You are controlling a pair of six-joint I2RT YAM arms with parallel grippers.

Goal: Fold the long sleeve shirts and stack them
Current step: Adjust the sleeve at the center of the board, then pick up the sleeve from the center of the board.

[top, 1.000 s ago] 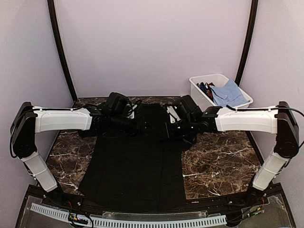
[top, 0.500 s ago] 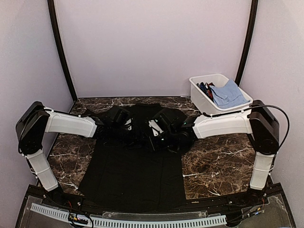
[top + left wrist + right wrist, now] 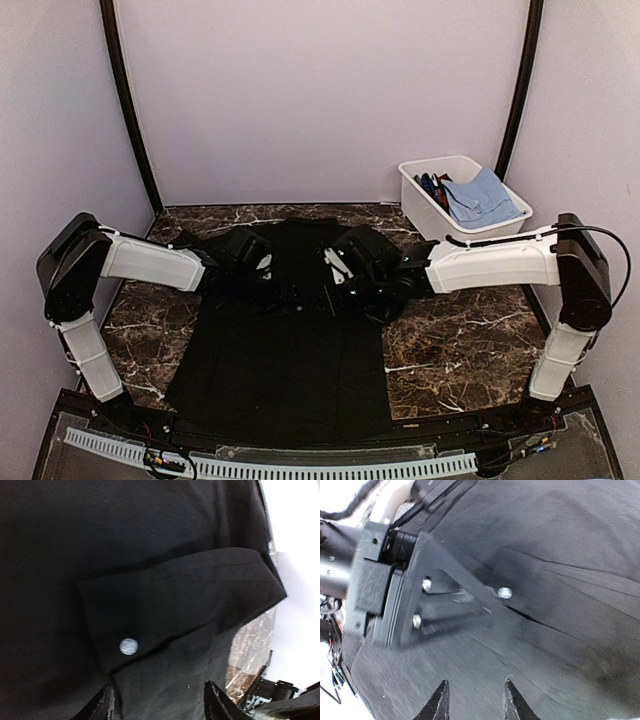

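Observation:
A plain black long sleeve shirt lies spread on the marble table, its sleeves folded in across its upper part. Both grippers hover close together over that fold. My left gripper is open, nothing between its fingers, just short of a black cuff with a small white button. My right gripper is open too, its tips above flat black cloth. The right wrist view shows the same button and the left gripper's body right beside it.
A white bin stands at the back right, holding a folded blue cloth and some darker items. Bare marble shows on both sides of the shirt. The walls close in on three sides.
Both arms have shifted a little to the left and lower over the shirt's middle. The right gripper has gone from shut to open, and the left has widened a little.

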